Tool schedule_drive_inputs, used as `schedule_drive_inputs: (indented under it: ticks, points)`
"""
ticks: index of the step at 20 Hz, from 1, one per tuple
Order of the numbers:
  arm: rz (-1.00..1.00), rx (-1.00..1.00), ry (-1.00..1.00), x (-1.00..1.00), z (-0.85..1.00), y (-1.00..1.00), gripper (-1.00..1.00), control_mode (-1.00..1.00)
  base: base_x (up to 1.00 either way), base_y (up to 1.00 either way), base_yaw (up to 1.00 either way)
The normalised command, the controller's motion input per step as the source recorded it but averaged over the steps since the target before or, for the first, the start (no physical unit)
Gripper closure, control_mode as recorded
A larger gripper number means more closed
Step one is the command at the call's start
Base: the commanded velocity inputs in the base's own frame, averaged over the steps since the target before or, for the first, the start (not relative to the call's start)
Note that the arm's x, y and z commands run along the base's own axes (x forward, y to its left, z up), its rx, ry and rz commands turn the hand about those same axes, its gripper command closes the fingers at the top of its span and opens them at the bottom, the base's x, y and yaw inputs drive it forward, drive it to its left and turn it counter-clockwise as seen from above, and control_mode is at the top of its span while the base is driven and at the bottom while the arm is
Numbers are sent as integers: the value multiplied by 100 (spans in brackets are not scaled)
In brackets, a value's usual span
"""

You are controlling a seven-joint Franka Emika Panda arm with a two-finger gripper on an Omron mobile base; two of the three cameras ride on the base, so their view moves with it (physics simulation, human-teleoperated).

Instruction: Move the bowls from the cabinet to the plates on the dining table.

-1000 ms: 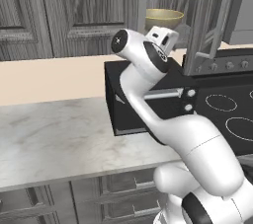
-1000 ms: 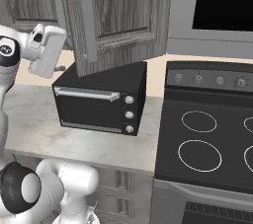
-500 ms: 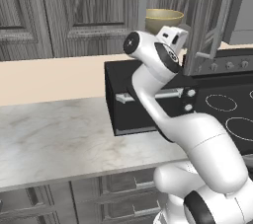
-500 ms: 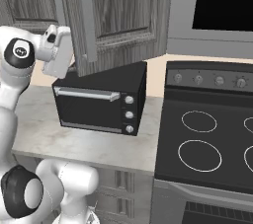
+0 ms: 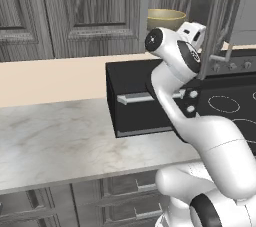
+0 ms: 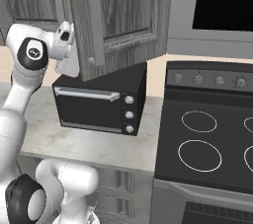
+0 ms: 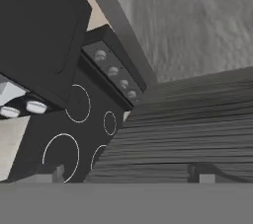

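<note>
Sitting in cabinet (image 5: pixel 90 11), bowl (image 5: pixel 166 19) just beyond open gripper (image 5: pixel 196 32).

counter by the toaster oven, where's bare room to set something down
The marble counter is bare from the toaster oven leftward to the frame edge, back to the beige wall. In the right base view a strip of counter also lies in front of the oven. It is crowded around the open cabinet door, near the gripper.

Wood-grain cabinet (image 5: pixel 75 11); veined marble counter (image 5: pixel 55 141).
</note>
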Motion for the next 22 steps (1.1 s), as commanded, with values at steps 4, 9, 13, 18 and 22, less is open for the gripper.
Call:
schedule_drive_inputs:
  ticks: [4,9,13,18,22]
  points:
    - [-5,0,-14,-45,41,-56,-100,-100,0,0,0]
    - [-9,0,-16,-47,41,-68,-100,-100,0,0,0]
    - [-11,3,-14,-36,27,-84,-100,-100,0,0,0]
    - [-10,3,-8,-12,5,-94,-100,-100,0,0,0]
    - [-4,0,-3,0,-1,-57,-100,-100,0,0,0]
